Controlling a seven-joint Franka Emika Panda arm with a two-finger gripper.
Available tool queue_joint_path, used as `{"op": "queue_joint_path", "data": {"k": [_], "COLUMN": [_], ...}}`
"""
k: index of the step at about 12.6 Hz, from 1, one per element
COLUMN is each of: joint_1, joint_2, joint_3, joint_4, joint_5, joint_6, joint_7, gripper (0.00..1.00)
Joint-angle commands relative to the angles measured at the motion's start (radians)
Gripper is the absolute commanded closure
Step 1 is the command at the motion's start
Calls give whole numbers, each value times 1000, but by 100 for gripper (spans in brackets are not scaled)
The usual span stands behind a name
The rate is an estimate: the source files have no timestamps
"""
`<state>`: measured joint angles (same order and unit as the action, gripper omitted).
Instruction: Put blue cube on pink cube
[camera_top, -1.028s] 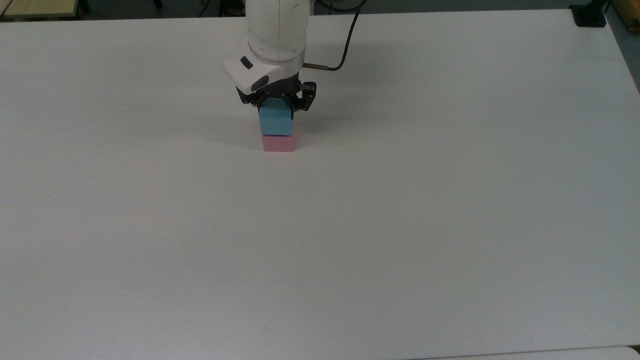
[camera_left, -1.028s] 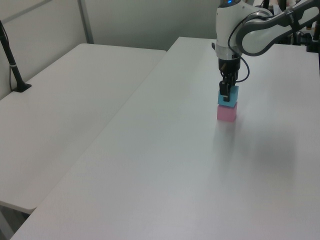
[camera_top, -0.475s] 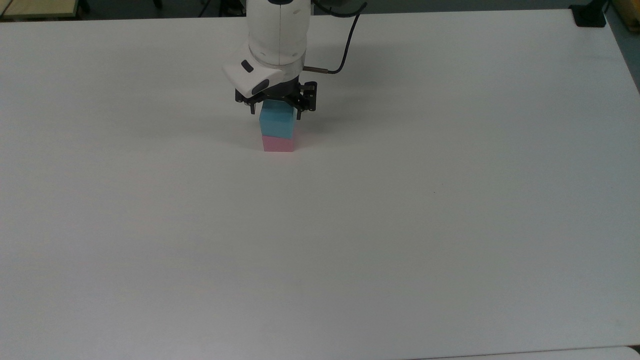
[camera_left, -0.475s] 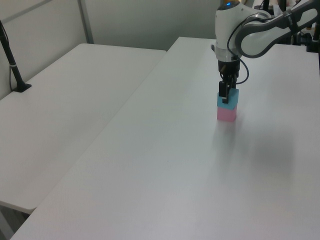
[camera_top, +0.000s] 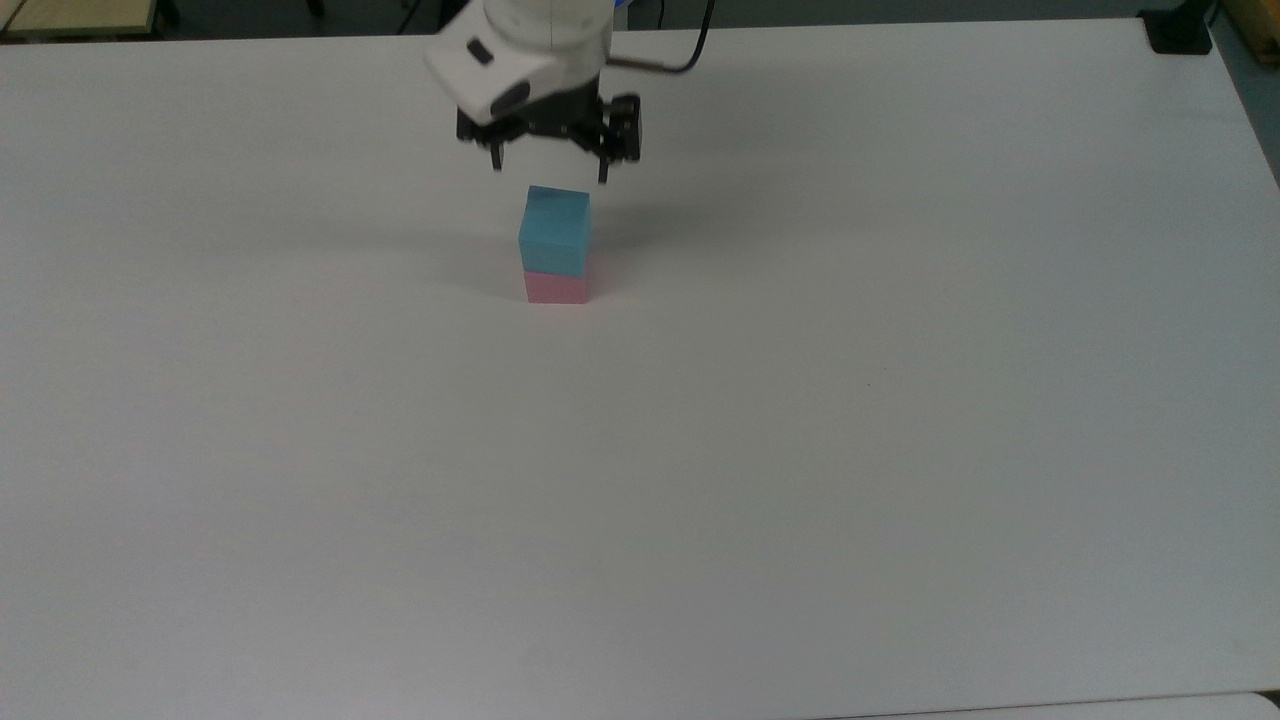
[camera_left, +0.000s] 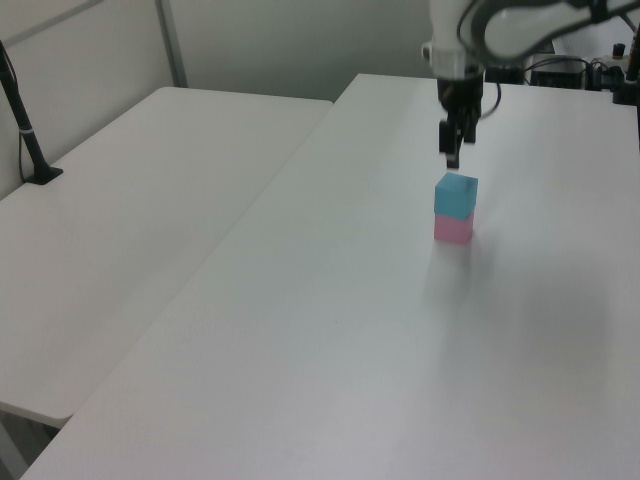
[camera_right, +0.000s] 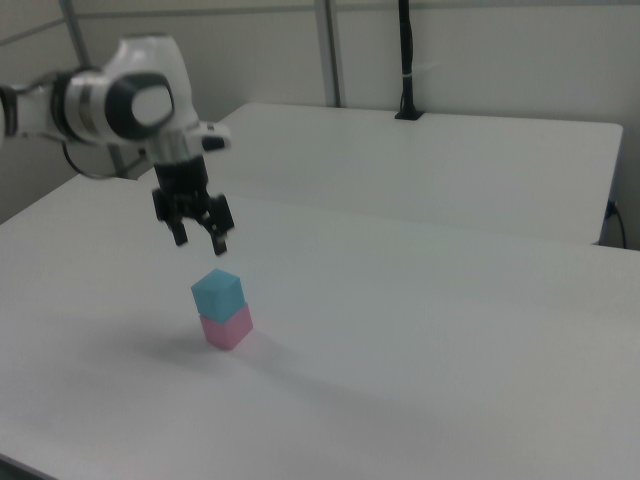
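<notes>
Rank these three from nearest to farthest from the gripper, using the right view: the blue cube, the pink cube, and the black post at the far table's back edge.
Measured from the gripper:
1. Blue cube, just below it, top of the stack.
2. Pink cube, under the blue cube, on the table.
3. Black post, far off on the other table.

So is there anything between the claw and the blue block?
Nothing: in the right view, only empty air separates the open gripper from the blue cube.
</notes>
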<state>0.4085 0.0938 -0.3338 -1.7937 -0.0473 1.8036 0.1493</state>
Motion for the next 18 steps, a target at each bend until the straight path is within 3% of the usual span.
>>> {"op": "queue_joint_path", "data": {"k": [1,3,8,10,11,15,18], "joint_1": [4,6,-3,-83,-111,-362,-442], "joint_2": [-29,-49,-68,-68,-66,-62,-62], "joint_3": [13,13,7,21,51,283,366], "joint_4": [218,276,281,283,283,281,269], "joint_5": [15,23,21,23,23,23,17], "joint_6": [-252,-325,-340,-337,-333,-325,-271], "joint_7": [21,18,-45,-124,-144,-172,-172], "gripper": [0,0,0,0,0,0,0]}}
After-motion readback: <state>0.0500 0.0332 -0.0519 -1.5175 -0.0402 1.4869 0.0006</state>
